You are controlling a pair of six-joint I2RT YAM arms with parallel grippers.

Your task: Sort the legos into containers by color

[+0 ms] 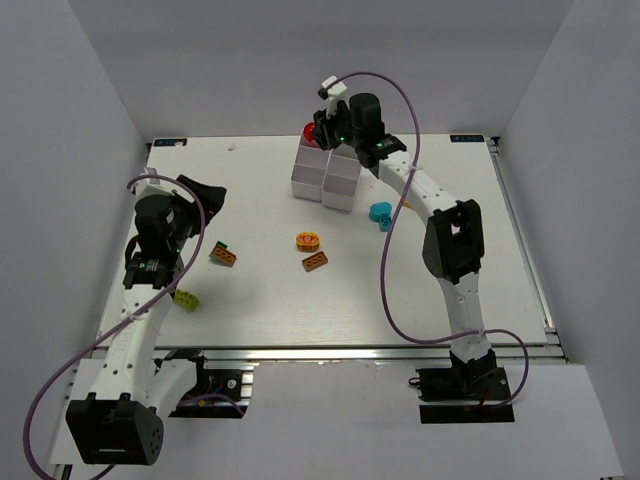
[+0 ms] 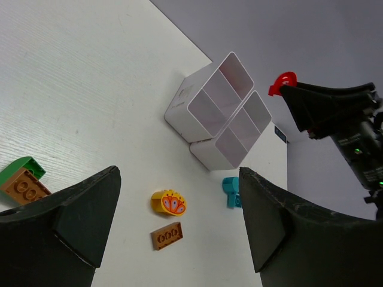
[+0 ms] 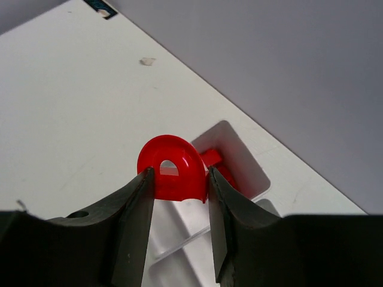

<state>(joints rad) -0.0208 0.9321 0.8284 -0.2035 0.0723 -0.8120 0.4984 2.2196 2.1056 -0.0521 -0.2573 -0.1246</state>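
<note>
Right claw [image 3: 178,182] clenched on a red arched brick [image 3: 172,160], held above the white bins [image 3: 242,152], far compartment, perhaps another red piece [image 3: 216,162] inside it, left claw [image 2: 178,179] gaping, empty, over the table [image 1: 400,300], left side

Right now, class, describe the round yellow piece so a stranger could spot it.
Find the white containers at the far side of the table. In front of them lies the round yellow piece, beside a flat brown brick. It alone carries an orange pattern.
</note>
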